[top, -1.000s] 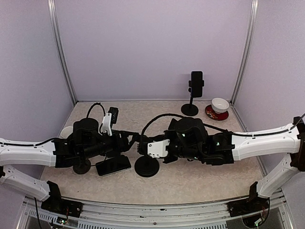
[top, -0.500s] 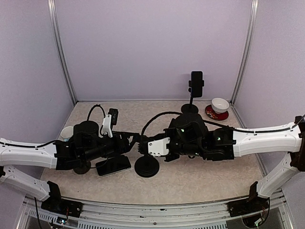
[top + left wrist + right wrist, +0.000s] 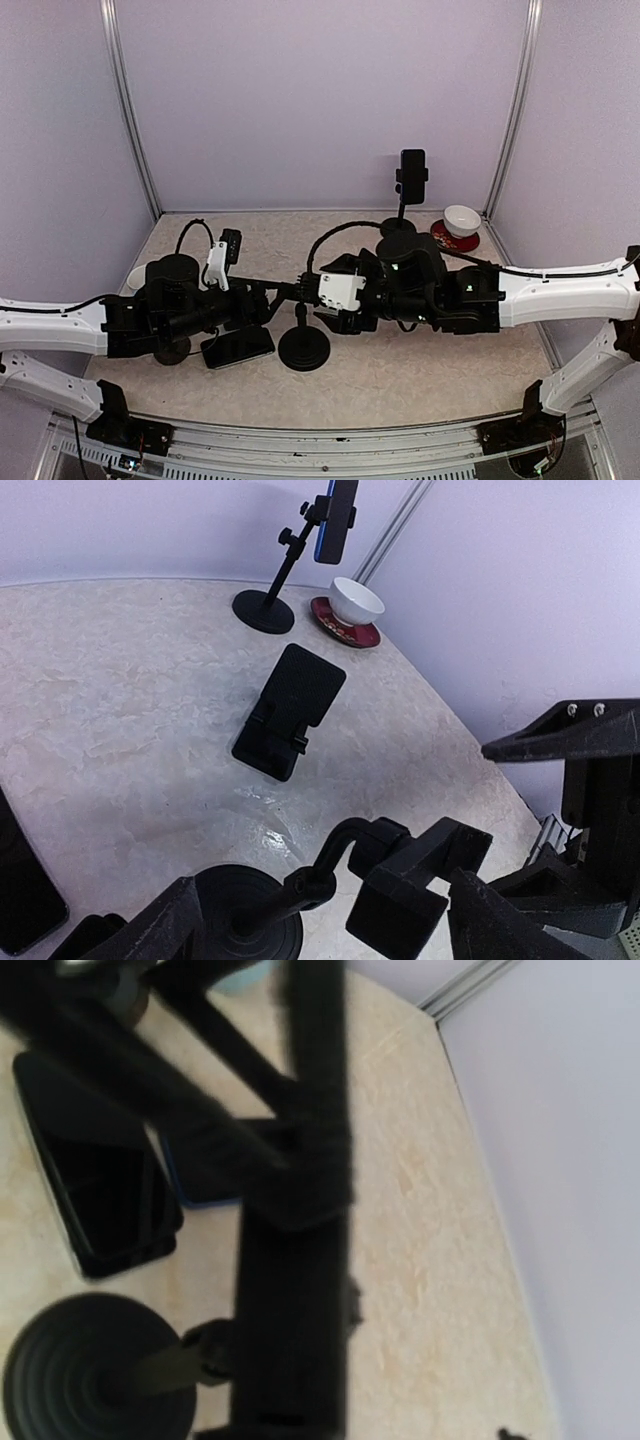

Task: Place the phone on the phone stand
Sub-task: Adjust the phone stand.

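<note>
The right claw point(image 3: 312, 296) is letting go of the phone stand point(image 3: 304, 349). Its picture is too blurry to tell if it is wide. The left claw point(image 3: 330, 920) is wide around the stand's top. The phone point(image 3: 238, 347) lies flat on the bench point(image 3: 420, 370) beside the stand, so the job is not done.

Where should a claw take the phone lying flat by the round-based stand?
Probably across its two long edges, coming straight down from above. The phone lies flat on the table, so only its thin sides offer purchase, and the short width suits a claw.
</note>
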### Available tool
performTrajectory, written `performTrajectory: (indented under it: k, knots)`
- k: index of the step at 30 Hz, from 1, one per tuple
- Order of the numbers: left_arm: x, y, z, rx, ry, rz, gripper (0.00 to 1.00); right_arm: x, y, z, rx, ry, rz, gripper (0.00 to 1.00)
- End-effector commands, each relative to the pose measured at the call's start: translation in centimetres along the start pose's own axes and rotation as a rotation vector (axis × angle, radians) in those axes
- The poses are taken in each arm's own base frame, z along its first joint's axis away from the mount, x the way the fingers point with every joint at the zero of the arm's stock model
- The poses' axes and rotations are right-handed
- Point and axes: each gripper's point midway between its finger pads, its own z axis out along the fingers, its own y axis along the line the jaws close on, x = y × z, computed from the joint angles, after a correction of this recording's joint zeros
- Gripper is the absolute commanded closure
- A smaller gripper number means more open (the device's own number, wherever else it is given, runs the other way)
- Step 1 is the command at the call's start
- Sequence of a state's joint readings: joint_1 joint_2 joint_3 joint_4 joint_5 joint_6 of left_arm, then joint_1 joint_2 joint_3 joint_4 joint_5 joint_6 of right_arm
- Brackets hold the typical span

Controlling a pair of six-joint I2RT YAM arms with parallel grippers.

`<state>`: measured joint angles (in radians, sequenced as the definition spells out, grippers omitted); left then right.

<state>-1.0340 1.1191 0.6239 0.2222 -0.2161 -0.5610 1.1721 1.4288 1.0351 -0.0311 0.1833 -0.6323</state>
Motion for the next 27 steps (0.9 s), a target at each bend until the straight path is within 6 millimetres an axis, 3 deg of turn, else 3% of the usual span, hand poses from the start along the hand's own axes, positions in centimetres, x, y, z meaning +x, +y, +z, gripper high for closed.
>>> performTrajectory:
  k: [1,5,9,14,20,27]
  knots:
    - [-1.6,-0.9,-1.5,0.017,-0.026,0.026,0.12,-1.2,-0.7,-0.8,0.004,-0.061,0.208,0.2]
    - [-2.8,-1.5,-2.4,0.044,-0.062,0.032,0.02,-1.9,0.1,-1.1,-0.055,-0.107,0.369,0.13]
    - [-2.7,-1.8,-2.6,0.062,-0.056,0.056,0.01,-2.8,0.4,-1.6,-0.11,-0.161,0.505,0.09]
    - [-1.8,-1.7,-2.5,0.096,-0.025,0.111,0.01,-4.0,-0.8,-3.1,-0.229,-0.257,0.681,0.1]
    - [-1.9,-2.0,-2.6,0.213,-0.028,0.145,0.05,-2.3,-3.1,-3.3,-0.299,-0.282,0.904,0.14]
    - [-1.2,-3.4,-2.8,0.393,-0.026,0.193,0.08,-1.5,-2.0,-2.5,-0.479,-0.31,1.047,0.2]
